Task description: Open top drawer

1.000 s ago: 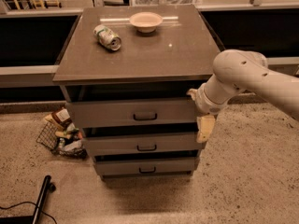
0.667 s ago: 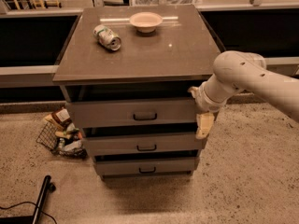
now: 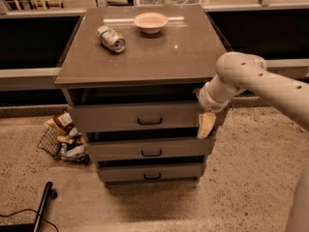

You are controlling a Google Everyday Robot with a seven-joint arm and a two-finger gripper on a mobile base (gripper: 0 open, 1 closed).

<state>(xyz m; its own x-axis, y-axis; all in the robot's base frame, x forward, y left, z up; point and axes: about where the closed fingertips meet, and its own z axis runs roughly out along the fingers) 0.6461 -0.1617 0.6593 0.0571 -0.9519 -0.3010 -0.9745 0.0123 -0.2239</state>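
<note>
The top drawer (image 3: 120, 116) is the widest of three grey drawers under a brown countertop (image 3: 145, 52). Its small dark pull handle (image 3: 150, 121) sits at the centre of its flat front. The drawer stands a little forward, with a dark gap above it. My gripper (image 3: 206, 124) hangs at the drawer's right end, to the right of the handle, with one pale finger (image 3: 206, 125) pointing down in front of the cabinet's right edge. My white arm (image 3: 260, 83) reaches in from the right.
Two narrower drawers (image 3: 150, 150) (image 3: 151, 172) lie below. A tipped can (image 3: 110, 38) and a pale bowl (image 3: 150, 22) rest on the countertop. A wire basket of rubbish (image 3: 63, 140) stands at the left foot. A dark pole and cable (image 3: 41, 210) lie on the floor.
</note>
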